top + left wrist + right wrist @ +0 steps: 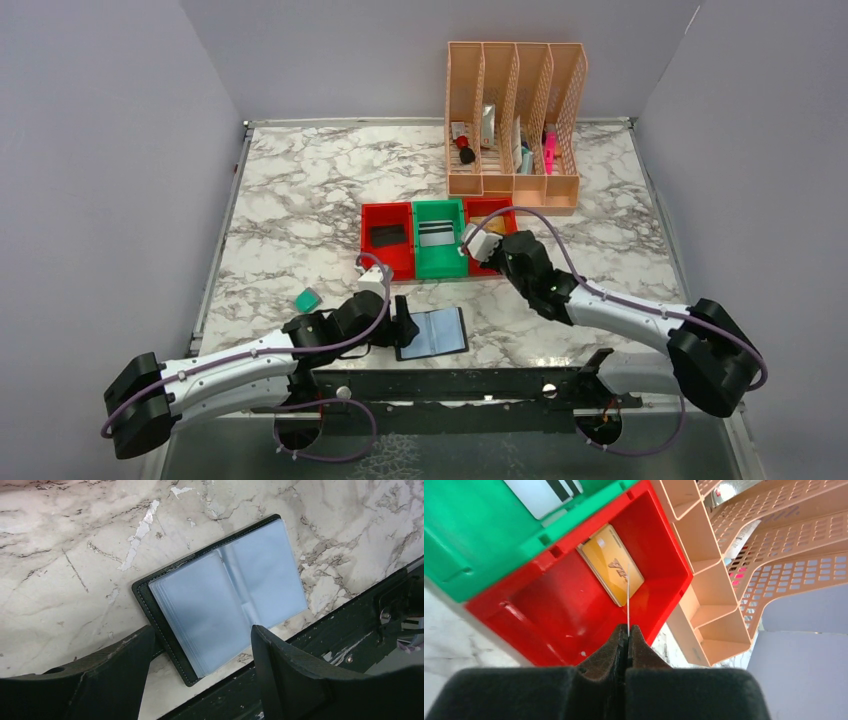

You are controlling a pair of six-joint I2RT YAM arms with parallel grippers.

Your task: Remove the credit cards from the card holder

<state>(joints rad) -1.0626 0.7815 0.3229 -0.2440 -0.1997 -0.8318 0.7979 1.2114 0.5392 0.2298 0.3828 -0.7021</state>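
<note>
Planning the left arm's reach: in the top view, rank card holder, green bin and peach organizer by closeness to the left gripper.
1. card holder, right beside the left gripper.
2. green bin, mid-table.
3. peach organizer, at the far edge.

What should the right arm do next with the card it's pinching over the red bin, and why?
Probably open the right gripper and let the thin card drop: it is held edge-on above the right red bin, where a gold card already lies. The card holder lies open by the open left gripper.
</note>
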